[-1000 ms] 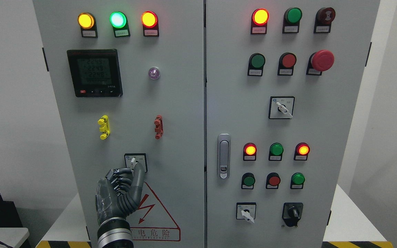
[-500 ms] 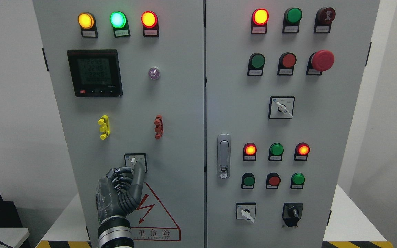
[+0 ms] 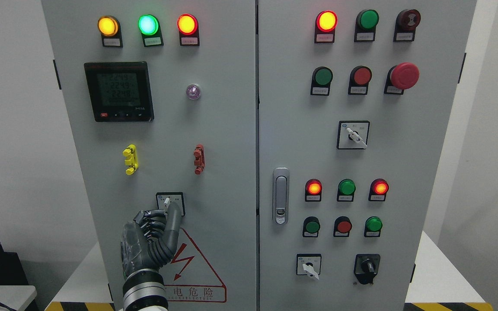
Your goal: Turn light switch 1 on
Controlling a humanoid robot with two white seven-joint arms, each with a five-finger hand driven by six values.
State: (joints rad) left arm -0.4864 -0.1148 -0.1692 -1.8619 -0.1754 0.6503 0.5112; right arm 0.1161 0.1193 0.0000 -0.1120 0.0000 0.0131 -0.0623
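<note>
Left hand (image 3: 151, 235) up against left cabinet door (image 3: 223, 142), fingers curled, extended finger touching white lever of rotary switch (image 3: 170, 203) low on that door. Warning triangle (image 3: 188, 263) just below. Yellow clip (image 3: 130, 159), red clip (image 3: 199, 159), meter (image 3: 118, 91) above. Right hand out of sight.

A small rotary selector switch (image 3: 170, 203) is seen low on the left door (image 3: 223, 129) of a grey electrical cabinet, just above a red-bordered warning triangle (image 3: 188, 263). It is mounted on a square black-framed white plate, and its pale lever is tilted up and to the left. The lower left and middle part of the plate is covered by the left hand (image 3: 156, 235), whose fingertips are set against the lever.
</note>
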